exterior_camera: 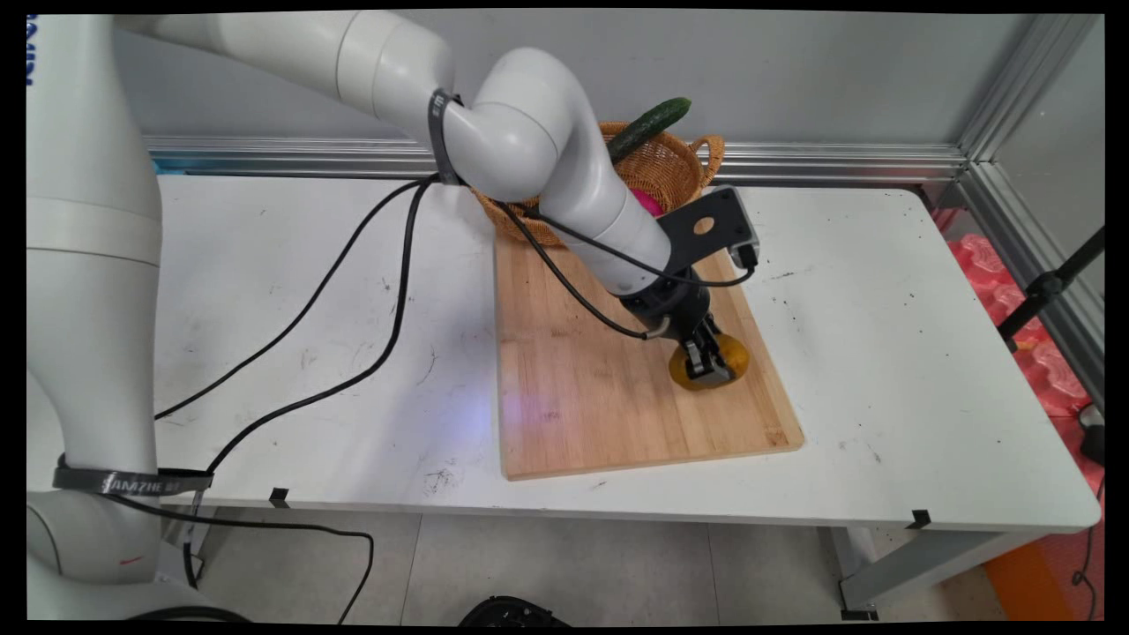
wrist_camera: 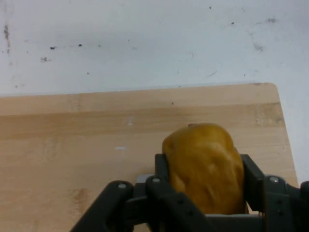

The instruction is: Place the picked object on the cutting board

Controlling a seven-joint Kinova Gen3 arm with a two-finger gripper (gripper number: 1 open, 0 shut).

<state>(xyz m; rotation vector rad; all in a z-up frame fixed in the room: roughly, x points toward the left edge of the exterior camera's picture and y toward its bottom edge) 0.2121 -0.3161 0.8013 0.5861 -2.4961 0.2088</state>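
gripper clamped on a potato over the cutting board

the wooden cutting board (exterior_camera: 609, 388) is the landmark here, lying on the white table (exterior_camera: 900, 379) with its long sides running away from the camera. to the left of the board, black cables (exterior_camera: 353, 309) hang from the arm and trail across the bare tabletop. at the board's far end, touching or just overlapping its far edge, sits a wicker basket (exterior_camera: 670, 163); a green cucumber (exterior_camera: 648, 128) leans out over its rim, and something pink (exterior_camera: 648, 203) shows inside it, mostly hidden by the arm.

over the right half of the board, nearer its right edge than its left, the black gripper (exterior_camera: 706, 357) points down with a yellow-brown potato (exterior_camera: 728, 357) between its fingers. in the hand view the gripper (wrist_camera: 205, 186) has a finger pressed against each side of the potato (wrist_camera: 205, 164), so it is closed on it. the potato is low over the board; whether it rests on the wood cannot be told.

right of the board the table is marked with small dark specks.
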